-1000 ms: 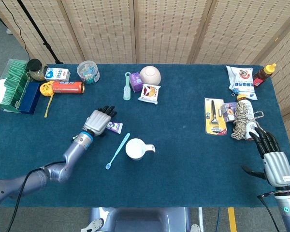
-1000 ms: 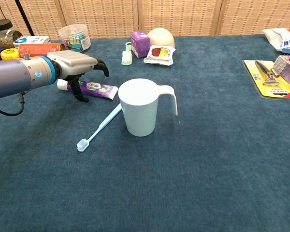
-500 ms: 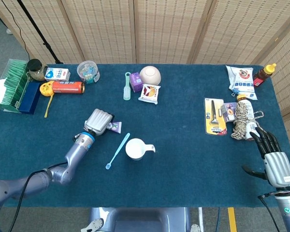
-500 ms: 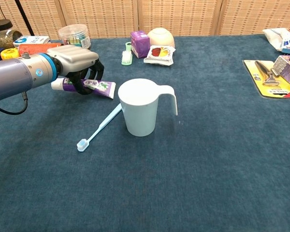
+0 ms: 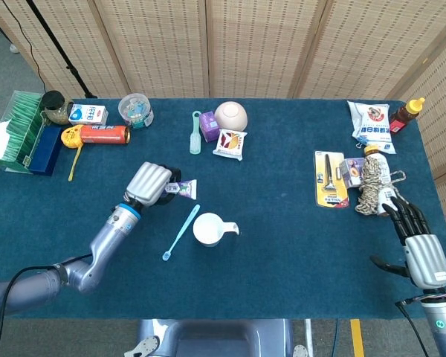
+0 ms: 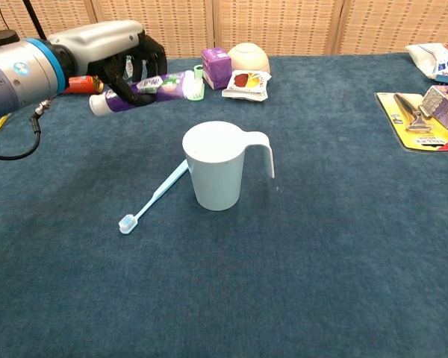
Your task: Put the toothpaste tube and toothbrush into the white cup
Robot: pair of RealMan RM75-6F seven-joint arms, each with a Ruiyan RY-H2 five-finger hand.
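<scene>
Now left robot hand (image 6: 127,56) gripping toothpaste tube (image 6: 145,88)

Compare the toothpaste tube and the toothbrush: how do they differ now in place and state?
The toothpaste tube is held off the table by the left hand; the toothbrush lies on the cloth, untouched. The tube is white and purple, the brush light blue. The tube is thick, the brush thin. Both are outside the white cup.
</scene>
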